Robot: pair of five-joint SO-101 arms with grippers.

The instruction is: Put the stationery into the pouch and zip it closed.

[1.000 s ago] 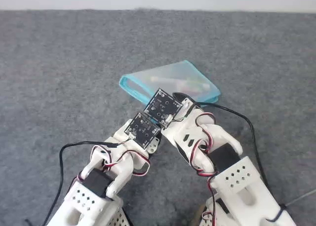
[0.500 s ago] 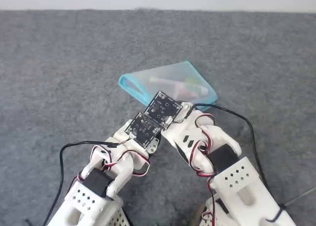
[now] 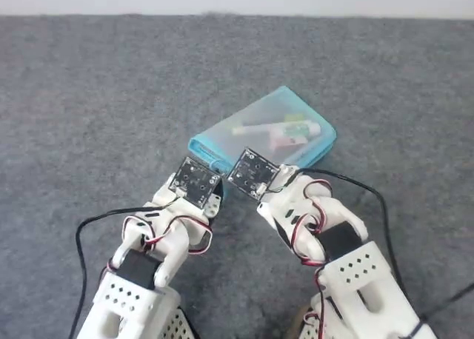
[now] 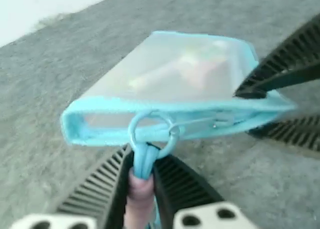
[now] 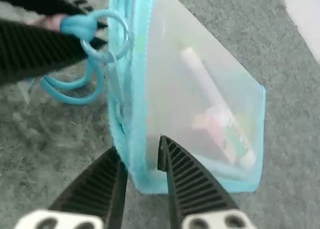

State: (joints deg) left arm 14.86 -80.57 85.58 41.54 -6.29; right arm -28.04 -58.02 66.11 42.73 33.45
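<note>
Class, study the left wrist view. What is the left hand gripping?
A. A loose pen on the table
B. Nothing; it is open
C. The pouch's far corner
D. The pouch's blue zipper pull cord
D: the left hand is closed on the blue zipper pull cord at the near edge of the pouch.

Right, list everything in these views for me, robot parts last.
pouch: one, clear with light blue trim, lying on the table
stationery: a few pieces, white, pink and green, inside the pouch
zip pull: one, blue cord with ring, at the pouch's zip edge
table: one, grey, under everything
left gripper: one, black fingers, shut on the zip pull
right gripper: one, black fingers, pinching the pouch's trimmed edge
</note>
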